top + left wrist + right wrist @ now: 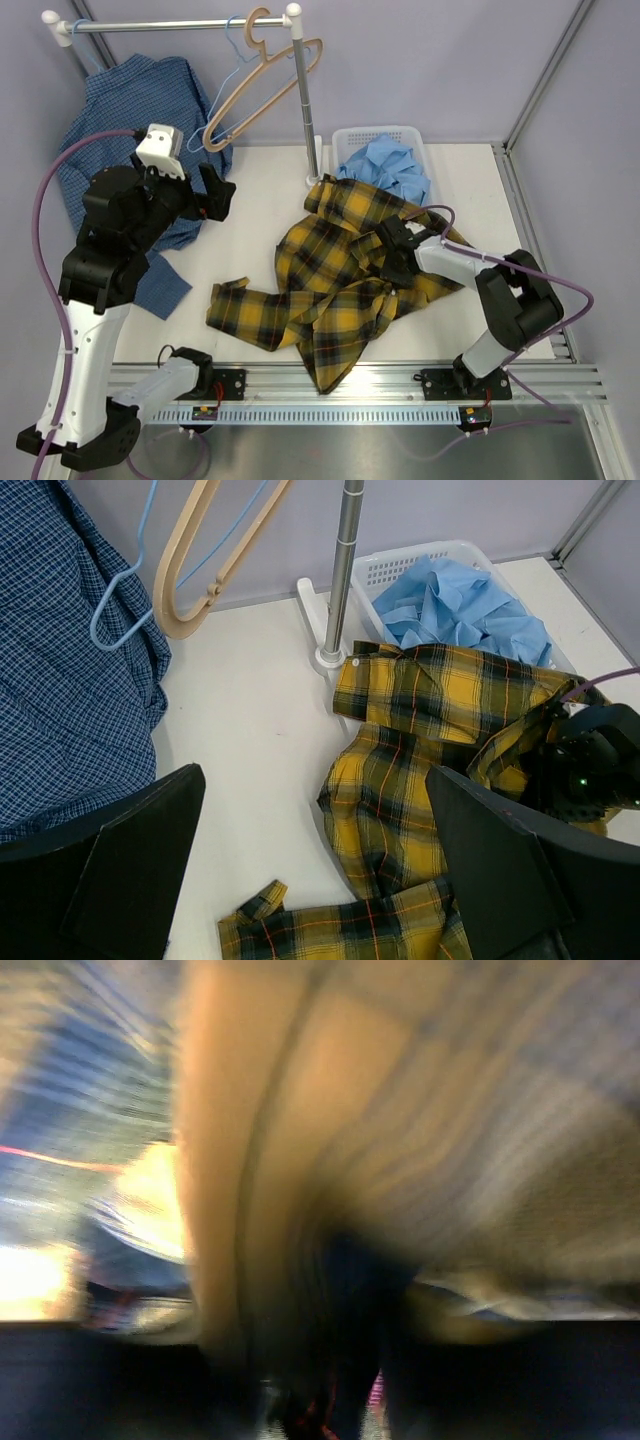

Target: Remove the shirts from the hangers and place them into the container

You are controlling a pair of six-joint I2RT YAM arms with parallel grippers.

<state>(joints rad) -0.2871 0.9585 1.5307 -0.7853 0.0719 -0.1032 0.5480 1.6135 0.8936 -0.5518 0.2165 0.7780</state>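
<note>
Table (260,200): three shirts (330,280), three hangers (175,565), one basket (385,572); left gripper (312,780) released, right gripper (395,250) unclear.

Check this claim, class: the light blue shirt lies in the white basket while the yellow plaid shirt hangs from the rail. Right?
No. The light blue shirt is in the basket, but the plaid shirt lies on the table, as the top view shows.
</note>
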